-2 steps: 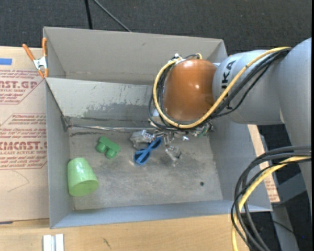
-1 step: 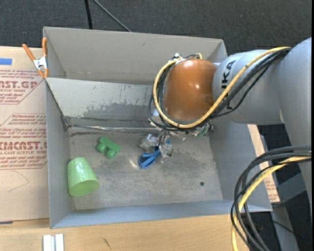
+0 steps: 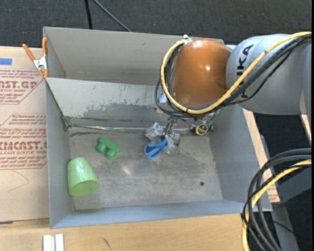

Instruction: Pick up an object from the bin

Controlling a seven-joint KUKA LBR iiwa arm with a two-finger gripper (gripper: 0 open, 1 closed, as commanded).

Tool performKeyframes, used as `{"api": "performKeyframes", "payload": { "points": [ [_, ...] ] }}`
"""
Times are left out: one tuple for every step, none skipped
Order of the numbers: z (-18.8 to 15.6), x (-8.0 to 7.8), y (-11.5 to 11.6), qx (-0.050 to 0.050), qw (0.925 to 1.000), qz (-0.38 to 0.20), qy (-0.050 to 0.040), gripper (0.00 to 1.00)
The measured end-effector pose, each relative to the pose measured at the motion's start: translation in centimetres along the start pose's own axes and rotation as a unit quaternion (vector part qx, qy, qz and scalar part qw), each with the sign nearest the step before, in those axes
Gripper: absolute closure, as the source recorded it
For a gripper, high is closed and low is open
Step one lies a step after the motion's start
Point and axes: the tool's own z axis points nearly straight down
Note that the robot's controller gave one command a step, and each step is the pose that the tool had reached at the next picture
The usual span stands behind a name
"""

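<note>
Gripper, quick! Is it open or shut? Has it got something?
Gripper: cannot be told whether open or shut. It is down right beside the small blue looped thing in the middle of the bin.

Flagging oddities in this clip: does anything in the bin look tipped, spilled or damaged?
Only the light green cup lies on its side, in the near-left corner of the bin. The small green block and the blue loop by the gripper look intact; nothing spilled.
</note>
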Motion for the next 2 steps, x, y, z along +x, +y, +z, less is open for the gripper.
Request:
{"api": "performKeyframes", "payload": {
  "points": [
    [-1.4,-0.1,0.0,-0.002,1.0000,0.001,0.0013,1.00],
    [-5.4,-0.3,-0.1,-0.001,1.0000,0.001,0.0005,1.00]
  ]
}}
